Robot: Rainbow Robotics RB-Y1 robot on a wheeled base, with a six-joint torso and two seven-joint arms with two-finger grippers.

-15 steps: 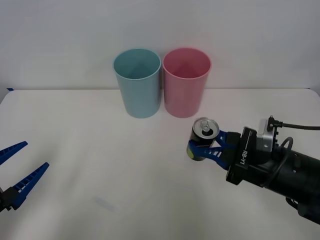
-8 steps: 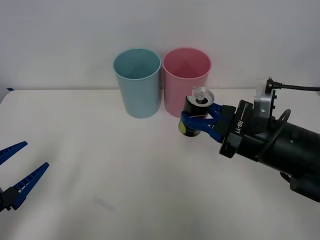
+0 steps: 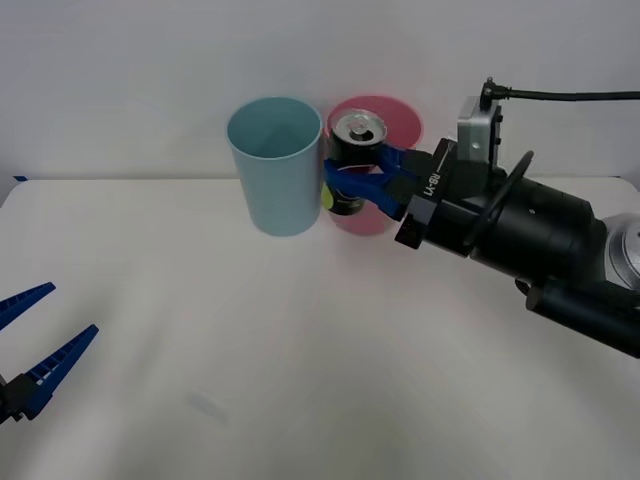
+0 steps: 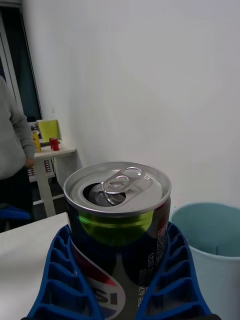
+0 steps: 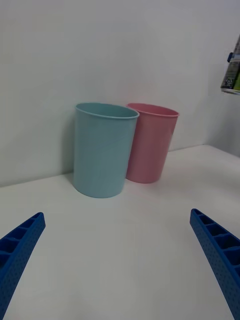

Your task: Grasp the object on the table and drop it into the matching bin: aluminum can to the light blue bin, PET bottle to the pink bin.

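1. Far left of the front view: my left gripper (image 3: 30, 350) is held well above the left side of the table (image 3: 300, 350), fingers spread wide, nothing between them. From its own wrist camera the two blue fingertips (image 5: 20, 240) stand apart at the corners, with both bins ahead. Idle arm; I leave it parked.
2. Next along, the light blue bin (image 3: 275, 165) stands upright at the back of the table, mouth up. I can see part of its inside wall but not its floor. This is the target for a can.
3. Touching or just beside it on its right, the pink bin (image 3: 395, 120), partly hidden behind the load. Wrong bin for this item.
4. The aluminum can (image 3: 352, 165) is off the table, upright, pull-tab top showing, held in the air in front of the pink bin and just right of the blue rim. The wrist camera shows its opened top close up (image 4: 118, 187), with the blue rim beyond.
5. My right gripper (image 3: 362, 180) is clenched on the can, ribbed fingers (image 4: 60, 280) pressed against both sides of the body.
6. Progress, by my reading: grasp done, lift done, carry most of the way. Left to do: shift the can further left until it is over the blue mouth, then let go. Not yet centred; releasing here risks the pink bin or the rim.
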